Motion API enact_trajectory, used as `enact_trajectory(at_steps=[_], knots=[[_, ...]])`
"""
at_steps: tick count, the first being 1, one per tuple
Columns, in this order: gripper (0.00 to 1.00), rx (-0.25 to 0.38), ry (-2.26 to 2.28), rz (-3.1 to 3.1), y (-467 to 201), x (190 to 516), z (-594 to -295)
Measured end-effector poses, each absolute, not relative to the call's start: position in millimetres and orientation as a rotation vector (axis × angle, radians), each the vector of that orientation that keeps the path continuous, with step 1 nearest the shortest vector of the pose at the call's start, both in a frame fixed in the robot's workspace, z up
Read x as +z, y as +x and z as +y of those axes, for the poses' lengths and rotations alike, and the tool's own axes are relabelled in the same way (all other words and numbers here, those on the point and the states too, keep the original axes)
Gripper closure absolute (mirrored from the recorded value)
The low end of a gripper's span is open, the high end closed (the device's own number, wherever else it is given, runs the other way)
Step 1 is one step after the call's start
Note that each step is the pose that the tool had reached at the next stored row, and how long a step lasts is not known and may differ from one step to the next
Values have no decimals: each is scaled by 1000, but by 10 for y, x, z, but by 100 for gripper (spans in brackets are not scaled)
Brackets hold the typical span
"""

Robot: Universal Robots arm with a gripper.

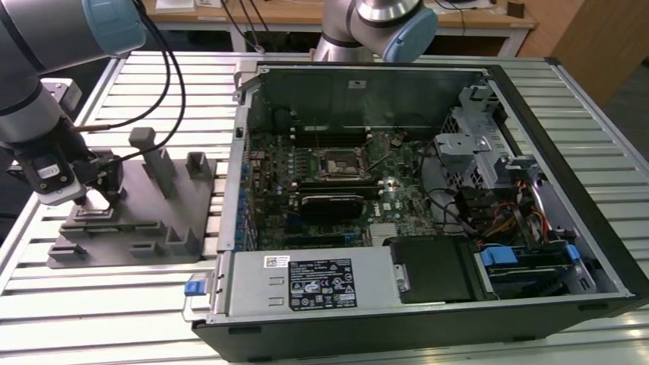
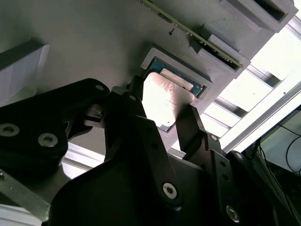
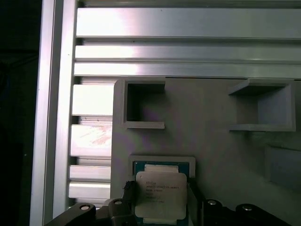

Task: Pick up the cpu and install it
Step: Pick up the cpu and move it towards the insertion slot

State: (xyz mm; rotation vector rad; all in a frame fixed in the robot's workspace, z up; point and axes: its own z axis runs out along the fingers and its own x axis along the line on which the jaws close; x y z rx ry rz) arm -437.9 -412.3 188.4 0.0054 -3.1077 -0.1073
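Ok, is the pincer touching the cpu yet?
Cannot tell. In both wrist views the pincer straddles the cpu, which lies in the grey holder's recess, but neither a gap nor contact shows plainly.

Print on the cpu point(image 3: 160, 195) and power-supply label point(image 1: 322, 283) — none legible.

place: robotics lab | evidence: aluminium-profile table point(image 1: 102, 312); opened computer case point(image 1: 365, 95); cabled wooden desks point(image 1: 294, 14) behind

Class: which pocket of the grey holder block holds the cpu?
The shallow framed recess holds the cpu; the two deeper box pockets beyond it sit empty.
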Motion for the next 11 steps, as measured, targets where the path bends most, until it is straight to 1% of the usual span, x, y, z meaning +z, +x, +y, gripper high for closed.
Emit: enact_trajectory(at_steps=[7,8,11], knots=[[47,-107,5,-3108,-4379,1879,-4123],[40,-107,5,-3108,-4380,1878,-4123],[40,-107,6,-3111,-4384,1879,-4123]])
